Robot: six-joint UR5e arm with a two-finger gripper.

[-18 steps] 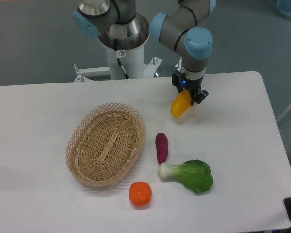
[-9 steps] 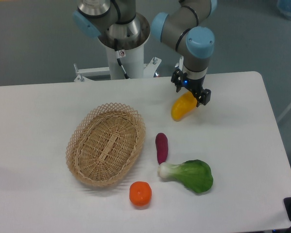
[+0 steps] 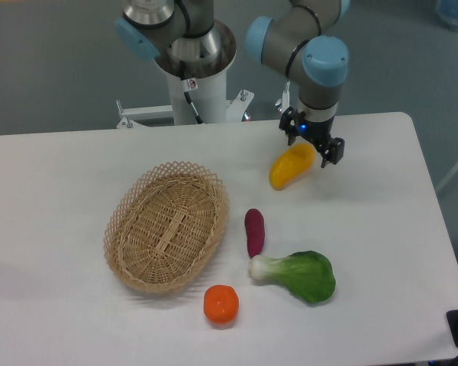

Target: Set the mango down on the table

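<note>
The mango, yellow with an orange end, lies tilted on the white table at the back, right of the middle. Its upper right end reaches up to my gripper, which hangs just above and to the right of it. The black fingers stand spread apart, so the gripper is open and no longer clamps the fruit.
A woven basket sits left of centre. A purple vegetable, a leafy green vegetable and a round orange fruit lie in front of the mango. The robot base stands behind the table.
The mango went from hanging nearly upright in the shut gripper to lying tilted on the table. The gripper has opened and shifted to the right.
</note>
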